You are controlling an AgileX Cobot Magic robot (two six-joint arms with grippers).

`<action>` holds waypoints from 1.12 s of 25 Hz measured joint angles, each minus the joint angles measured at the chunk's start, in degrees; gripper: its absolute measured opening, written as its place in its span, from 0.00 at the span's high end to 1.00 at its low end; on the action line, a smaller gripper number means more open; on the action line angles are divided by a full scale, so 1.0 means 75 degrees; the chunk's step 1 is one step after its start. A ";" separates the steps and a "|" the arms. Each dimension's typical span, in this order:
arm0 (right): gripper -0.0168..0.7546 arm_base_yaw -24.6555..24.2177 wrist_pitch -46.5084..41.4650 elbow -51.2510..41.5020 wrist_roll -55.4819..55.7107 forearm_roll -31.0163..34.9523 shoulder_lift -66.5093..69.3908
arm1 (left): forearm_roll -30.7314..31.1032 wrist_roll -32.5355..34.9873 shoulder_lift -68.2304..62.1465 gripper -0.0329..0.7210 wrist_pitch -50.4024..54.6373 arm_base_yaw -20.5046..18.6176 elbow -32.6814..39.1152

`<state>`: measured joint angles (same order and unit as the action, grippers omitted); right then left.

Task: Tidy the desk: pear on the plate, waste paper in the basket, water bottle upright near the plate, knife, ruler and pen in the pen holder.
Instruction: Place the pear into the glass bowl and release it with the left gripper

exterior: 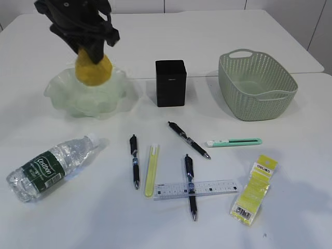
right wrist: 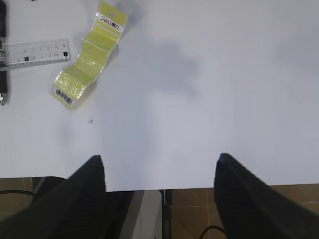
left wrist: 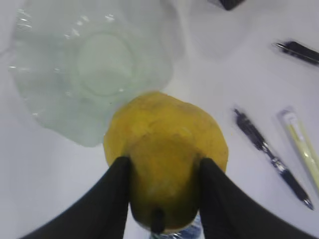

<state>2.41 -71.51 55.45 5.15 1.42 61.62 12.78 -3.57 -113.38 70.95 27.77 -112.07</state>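
Note:
My left gripper (exterior: 96, 52) is shut on the yellow pear (exterior: 93, 70), holding it well above the pale green wavy plate (exterior: 65, 96). In the left wrist view the black fingers (left wrist: 112, 194) clamp the pear (left wrist: 164, 134) at both sides, stem end towards the camera, with the plate (left wrist: 94, 64) beyond it. The water bottle (exterior: 49, 167) lies on its side at the front left. Three pens (exterior: 135, 161) (exterior: 188, 140) (exterior: 190, 187), the clear ruler (exterior: 212, 188) and the green knife (exterior: 234, 141) lie mid-table. The yellow waste paper (exterior: 253, 189) (right wrist: 89, 59) lies at the front right. My right gripper (right wrist: 159, 159) hangs open and empty over the table's front edge.
The black pen holder (exterior: 170, 83) stands at the back centre, the sage green basket (exterior: 259, 104) to its right. A yellow-green translucent stick (exterior: 152, 170) lies between two pens. One pen lies across the ruler.

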 joint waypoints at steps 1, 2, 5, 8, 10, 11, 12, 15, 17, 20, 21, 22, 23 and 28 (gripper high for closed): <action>0.29 0.0000 0.0000 0.0000 0.0000 0.0000 0.0023 | 0.0127 0.0000 0.0000 0.58 0.0000 -0.0082 -0.0108; 0.29 0.0000 0.0000 0.0000 0.0000 -0.0014 0.0077 | 0.0221 -0.0005 0.0000 0.57 0.0012 -0.0194 -0.0232; 0.29 0.0000 0.0000 0.0000 0.0000 -0.0014 0.0156 | 0.0324 -0.0023 0.0012 0.57 0.0017 -0.0534 -0.0422; 0.29 0.0000 0.0000 0.0000 0.0000 -0.0014 0.0189 | 0.0345 -0.0035 0.0012 0.57 0.0030 -0.0870 -0.0425; 0.29 0.0000 0.0000 0.0000 0.0000 -0.0014 0.0199 | 0.0222 -0.0035 0.0012 0.57 -0.0023 -0.1108 -0.0425; 0.29 0.0000 0.0000 0.0000 0.0000 -0.0014 0.0219 | 0.0145 -0.0035 0.0012 0.57 -0.0062 -0.1207 -0.0425; 0.29 0.0000 0.0000 0.0000 0.0000 -0.0026 0.0239 | 0.0064 -0.0035 0.0012 0.57 -0.0076 -0.1323 -0.0425; 0.29 0.0000 0.0000 0.0000 0.0000 -0.0026 0.0283 | -0.0200 -0.0035 -0.0064 0.57 -0.0157 -0.1620 -0.0458; 0.29 0.0000 0.0000 0.0000 0.0000 -0.0026 0.0313 | -0.0378 -0.0035 -0.0242 0.57 -0.0260 -0.1760 -0.0464; 0.29 0.0000 0.0000 0.0000 0.0000 -0.0026 0.0318 | -0.0614 -0.0035 -0.0593 0.57 -0.0554 -0.1838 -0.0464; 0.29 0.0000 0.0000 0.0000 0.0000 -0.0026 0.0318 | -0.0675 -0.0035 -0.0725 0.57 -0.0670 -0.1838 -0.0479; 0.29 0.0000 0.0000 0.0000 0.0000 -0.0026 0.0318 | -0.0775 -0.0035 -0.0837 0.57 -0.0759 -0.1841 -0.0514; 0.29 0.0000 0.0000 0.0000 0.0000 -0.0026 0.0318 | -0.0845 -0.0035 -0.0989 0.57 -0.0850 -0.1841 -0.0592; 0.29 0.0000 0.0000 0.0000 0.0000 -0.0026 0.0318 | -0.1021 -0.0035 -0.1827 0.57 -0.0944 -0.1841 -0.1287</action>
<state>2.41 -71.51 55.45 5.15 1.22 64.01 5.13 -3.84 -127.08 63.88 13.97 -121.72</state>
